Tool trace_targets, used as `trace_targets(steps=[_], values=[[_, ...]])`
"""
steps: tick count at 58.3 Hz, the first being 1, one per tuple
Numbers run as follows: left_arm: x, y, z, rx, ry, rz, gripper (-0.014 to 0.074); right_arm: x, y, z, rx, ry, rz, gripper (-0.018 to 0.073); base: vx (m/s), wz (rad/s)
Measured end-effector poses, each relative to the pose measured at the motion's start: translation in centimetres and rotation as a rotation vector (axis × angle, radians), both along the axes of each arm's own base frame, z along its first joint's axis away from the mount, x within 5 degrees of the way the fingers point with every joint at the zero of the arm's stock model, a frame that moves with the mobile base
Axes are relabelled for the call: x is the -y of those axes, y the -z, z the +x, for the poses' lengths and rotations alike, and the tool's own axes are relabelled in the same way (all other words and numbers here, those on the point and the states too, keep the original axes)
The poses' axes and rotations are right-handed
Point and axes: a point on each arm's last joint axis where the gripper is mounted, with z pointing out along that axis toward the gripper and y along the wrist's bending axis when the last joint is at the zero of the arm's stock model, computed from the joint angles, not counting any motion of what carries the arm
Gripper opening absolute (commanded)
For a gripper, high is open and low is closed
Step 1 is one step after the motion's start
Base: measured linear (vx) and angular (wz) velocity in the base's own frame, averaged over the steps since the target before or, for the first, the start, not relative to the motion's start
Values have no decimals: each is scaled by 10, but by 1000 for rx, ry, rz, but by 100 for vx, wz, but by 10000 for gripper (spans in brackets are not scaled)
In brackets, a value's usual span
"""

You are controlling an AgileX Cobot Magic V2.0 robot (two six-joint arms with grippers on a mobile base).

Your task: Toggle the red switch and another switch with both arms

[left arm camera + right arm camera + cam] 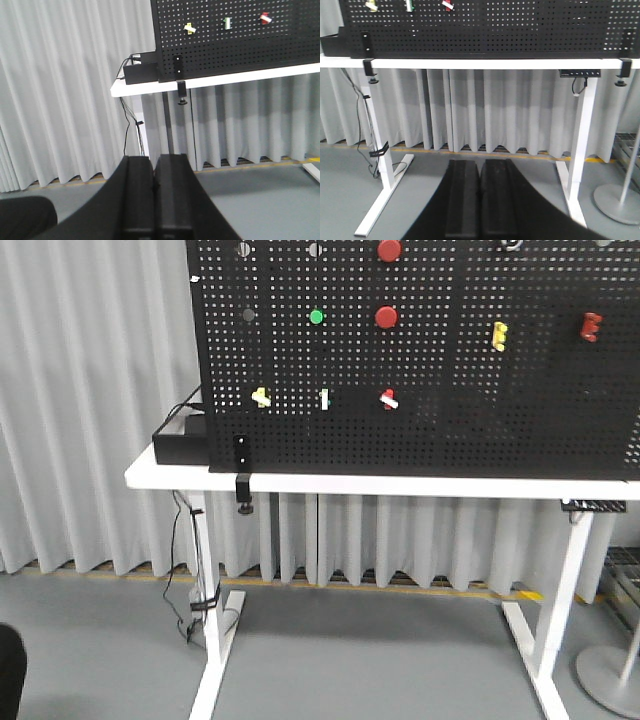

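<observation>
Small red toggle switch with a white lever tip (388, 398) mounted low on the black perforated metal pegboard (450, 440), rightmost in a row of three. Small pale yellow-cream toggle switch (261, 397) leftmost in that row, with a slim green-and-white toggle (324, 398) between the two. Board upright on a white-topped table (400, 483). Left gripper (154, 162) with black fingers pressed together, pinching nothing, well apart from the board. Right gripper (479, 167) likewise pressed together and empty, also far back. Neither lever reached yet.

Risks from here, as a judgement:
- Long approach, so small aim errors likely to grow.
- Could nudge the green-and-white toggle, near both targets.
- Could mistake the big round red push buttons (387, 316) above for the red lever.
- Could slide off a small lever tip if the closed fingers come in at a slant.
- Could press too hard and rock the board
</observation>
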Motion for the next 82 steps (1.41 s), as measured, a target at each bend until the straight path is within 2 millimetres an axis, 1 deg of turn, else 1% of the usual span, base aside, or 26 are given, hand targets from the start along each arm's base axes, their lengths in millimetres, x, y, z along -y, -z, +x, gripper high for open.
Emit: trace_targets(steps=[45,82], values=[[0,0,0,0,0,0,2,0,0,0,0,0,0,-6,42,-5],[0,0,0,0,0,0,2,0,0,0,0,0,0,-6,29,-2]])
